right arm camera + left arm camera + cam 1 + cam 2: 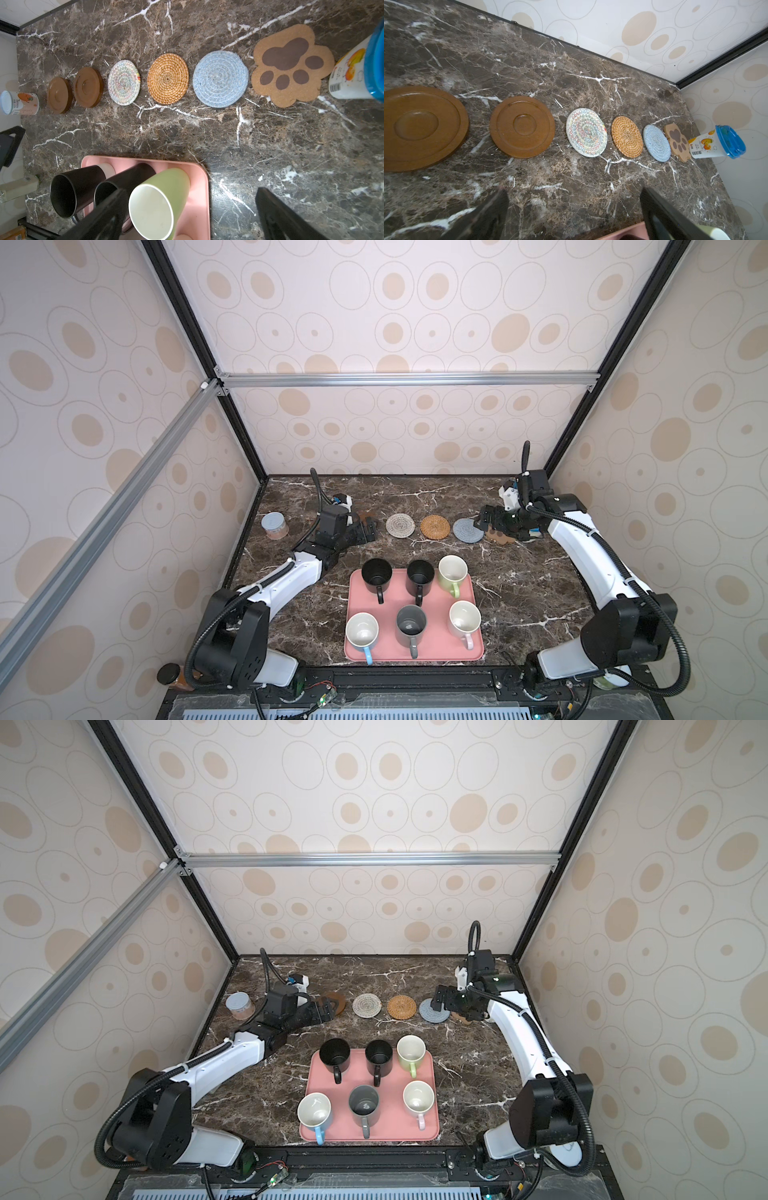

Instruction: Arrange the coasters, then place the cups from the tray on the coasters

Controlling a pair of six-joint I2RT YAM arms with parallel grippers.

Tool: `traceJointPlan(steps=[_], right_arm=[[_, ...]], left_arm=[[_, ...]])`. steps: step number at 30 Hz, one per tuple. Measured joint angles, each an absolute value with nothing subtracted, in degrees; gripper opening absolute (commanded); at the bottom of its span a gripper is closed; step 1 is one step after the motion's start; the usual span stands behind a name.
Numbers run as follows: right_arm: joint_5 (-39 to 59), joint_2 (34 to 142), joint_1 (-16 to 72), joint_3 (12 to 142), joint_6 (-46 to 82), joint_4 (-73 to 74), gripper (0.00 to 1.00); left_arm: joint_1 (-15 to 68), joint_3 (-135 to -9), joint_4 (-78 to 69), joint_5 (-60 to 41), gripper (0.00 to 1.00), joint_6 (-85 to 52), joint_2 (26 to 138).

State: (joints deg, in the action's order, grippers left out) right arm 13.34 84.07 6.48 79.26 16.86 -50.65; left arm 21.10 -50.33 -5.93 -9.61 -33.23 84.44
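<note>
Six coasters lie in a row along the back of the table: two brown wooden discs, a cream woven, a tan rattan, a grey-blue and a paw-shaped coaster. The pink tray in front carries six upright cups: two black, a light green, a grey, a white one with a blue handle and one with a pink handle. My left gripper hovers open by the wooden discs. My right gripper stands open over the grey-blue and paw coasters. Both are empty.
A jar with a grey lid stands at the back left, past the wooden discs. A white container with a blue lid stands at the row's right end, next to the paw coaster. Patterned walls close in the back and both sides.
</note>
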Motion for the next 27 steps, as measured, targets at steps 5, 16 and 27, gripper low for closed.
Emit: traceJointPlan(steps=[5,16,27], right_arm=[[13.23,81.56,6.7,78.06,17.3,-51.24,1.0],[13.52,78.41,7.22,72.25,18.17,-50.96,1.0],[13.98,79.94,7.42,72.88,18.39,-50.74,1.0]], left_arm=[[21.08,-53.56,-5.41,-11.29,1.0,-33.1,90.0],[21.04,-63.35,-4.29,-13.26,1.0,-31.75,100.86],[21.08,-77.43,0.89,-15.86,1.0,-31.66,112.6]])
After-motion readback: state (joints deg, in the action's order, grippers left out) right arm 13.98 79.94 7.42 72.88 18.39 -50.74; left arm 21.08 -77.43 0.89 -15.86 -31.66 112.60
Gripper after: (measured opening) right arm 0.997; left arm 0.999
